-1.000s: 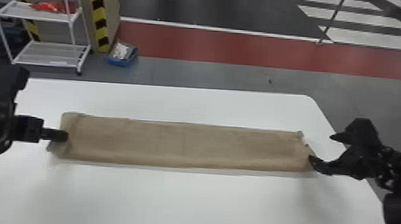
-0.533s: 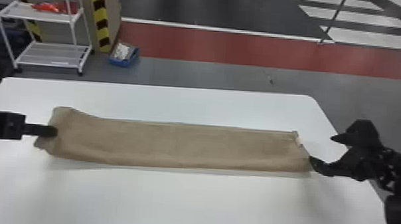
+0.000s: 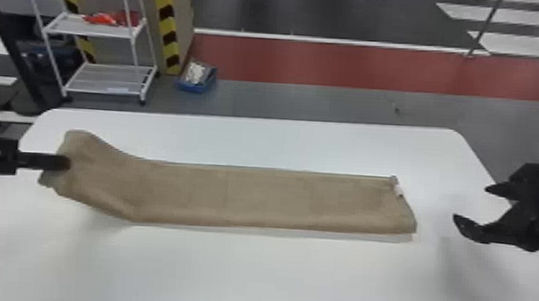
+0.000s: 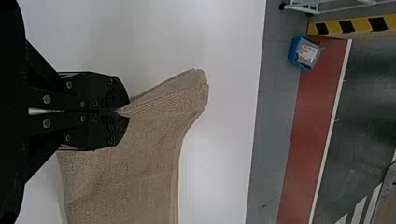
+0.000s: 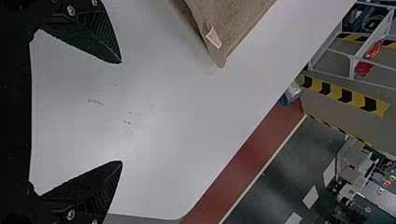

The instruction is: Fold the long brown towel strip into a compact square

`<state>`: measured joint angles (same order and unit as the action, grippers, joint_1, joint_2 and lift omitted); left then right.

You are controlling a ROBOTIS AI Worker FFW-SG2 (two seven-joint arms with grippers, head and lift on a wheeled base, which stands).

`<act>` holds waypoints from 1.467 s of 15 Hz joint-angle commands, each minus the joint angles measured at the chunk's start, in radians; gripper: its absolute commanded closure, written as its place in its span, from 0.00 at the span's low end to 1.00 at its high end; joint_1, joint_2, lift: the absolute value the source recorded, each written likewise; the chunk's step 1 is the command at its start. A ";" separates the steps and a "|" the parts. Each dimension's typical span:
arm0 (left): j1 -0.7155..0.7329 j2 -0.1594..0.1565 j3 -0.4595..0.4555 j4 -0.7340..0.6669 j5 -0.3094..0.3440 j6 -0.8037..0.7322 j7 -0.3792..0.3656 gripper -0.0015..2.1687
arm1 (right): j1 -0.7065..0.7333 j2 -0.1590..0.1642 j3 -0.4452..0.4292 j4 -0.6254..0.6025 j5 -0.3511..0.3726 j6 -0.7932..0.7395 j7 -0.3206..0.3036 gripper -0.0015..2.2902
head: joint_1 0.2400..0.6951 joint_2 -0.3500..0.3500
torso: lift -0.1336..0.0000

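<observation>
The brown towel strip lies lengthwise across the white table, its left end raised off the surface. At that end my left gripper is shut on the cloth; in the left wrist view the left gripper pinches the end edge of the towel. My right gripper stands open to the right of the towel's right end, apart from it. The right wrist view has the right gripper with fingers wide apart and the towel's corner with a white tag beyond them.
The white table extends in front of and behind the towel. On the floor behind it stand a white shelf rack and a blue bin, with a striped post between them.
The left gripper has moved left with the towel's left end, which has risen. The right gripper has stayed in place, and the towel's right end has moved left, away from it.
</observation>
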<state>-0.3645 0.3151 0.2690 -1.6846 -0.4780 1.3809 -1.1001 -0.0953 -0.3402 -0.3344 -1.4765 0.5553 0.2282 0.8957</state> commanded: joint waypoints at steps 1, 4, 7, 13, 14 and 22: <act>-0.008 -0.013 -0.045 -0.112 0.004 0.165 -0.023 0.98 | 0.000 0.009 0.003 -0.011 0.000 0.004 0.000 0.05 | 1.00 0.45 | 0.07; -0.040 -0.096 -0.162 -0.247 -0.008 0.190 -0.030 0.98 | 0.012 0.013 -0.003 -0.025 0.002 0.010 0.002 0.05 | 1.00 0.39 | 0.07; -0.094 -0.200 -0.264 -0.260 -0.051 0.190 -0.020 0.98 | 0.032 0.015 -0.015 -0.051 0.000 0.023 0.006 0.05 | 1.00 0.26 | 0.07; -0.059 -0.318 -0.404 -0.290 -0.076 0.190 0.011 0.98 | 0.062 0.012 -0.049 -0.065 -0.012 0.023 0.011 0.05 | 1.00 0.05 | 0.07; -0.059 -0.318 -0.416 -0.285 -0.077 0.190 0.026 0.98 | 0.062 0.015 -0.048 -0.067 -0.011 0.023 0.011 0.05 | 1.00 0.03 | 0.07; -0.057 -0.318 -0.482 -0.222 -0.056 0.190 0.140 0.95 | 0.072 0.021 -0.048 -0.079 -0.011 0.026 0.012 0.05 | 1.00 0.01 | 0.07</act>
<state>-0.4231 0.0000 -0.2102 -1.9161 -0.5438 1.5640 -0.9638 -0.0258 -0.3191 -0.3796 -1.5507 0.5445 0.2508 0.9074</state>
